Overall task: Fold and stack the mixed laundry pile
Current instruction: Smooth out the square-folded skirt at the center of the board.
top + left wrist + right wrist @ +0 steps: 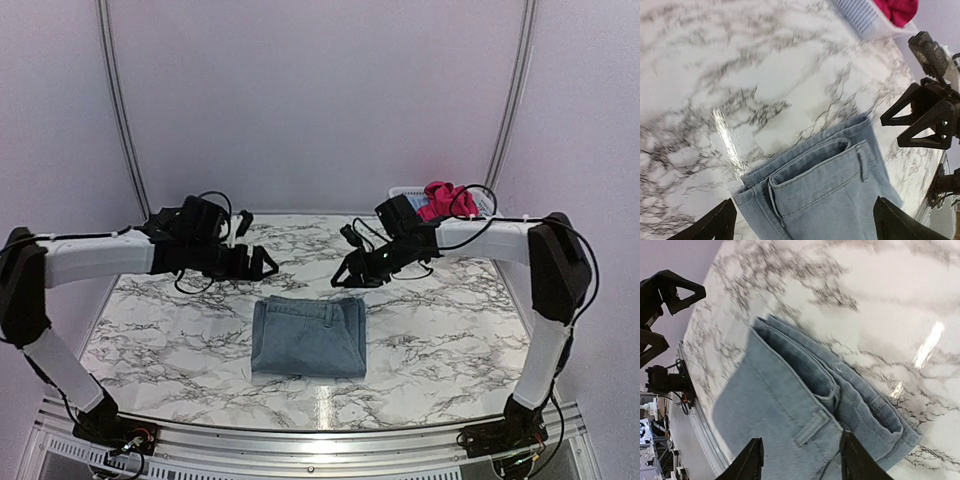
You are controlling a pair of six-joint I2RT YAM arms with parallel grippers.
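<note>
A light blue denim piece (308, 335) lies folded into a neat rectangle at the middle of the marble table (450, 340). My left gripper (262, 263) hovers above its far left corner, and my right gripper (345, 275) hovers above its far right corner. In the left wrist view the denim (830, 190) sits below the wide-apart fingertips (715, 225), untouched. The right wrist view shows the denim (790, 410) under separated fingertips (747, 462), nothing gripped. A bright pink-red garment (445, 198) sits in the basket.
The white lattice basket (405, 192) stands at the table's back right corner, close behind my right arm. A metal rail (320, 440) runs along the near table edge. Pale curtain walls enclose the back and sides.
</note>
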